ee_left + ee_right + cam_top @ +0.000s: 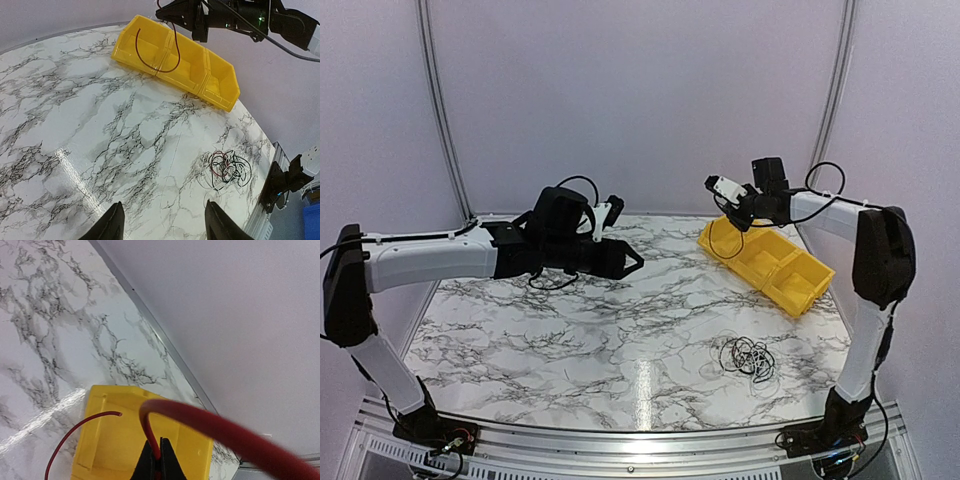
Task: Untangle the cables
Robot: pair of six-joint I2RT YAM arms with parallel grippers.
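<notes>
Cables (750,357) lie tangled; right hand (159,449) pinches a red cable (200,415) hanging downward; left hand (165,224) spread.

tangled thin cables (750,357) lie heaped on the table (570,340); one red cable (200,417) hangs looped.

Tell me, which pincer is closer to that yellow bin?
Right. The right pincer hangs over the far end of the yellow bin, shut on a red cable drooping into it. The left pincer hovers open over the marble, well to the bin's left.
</notes>
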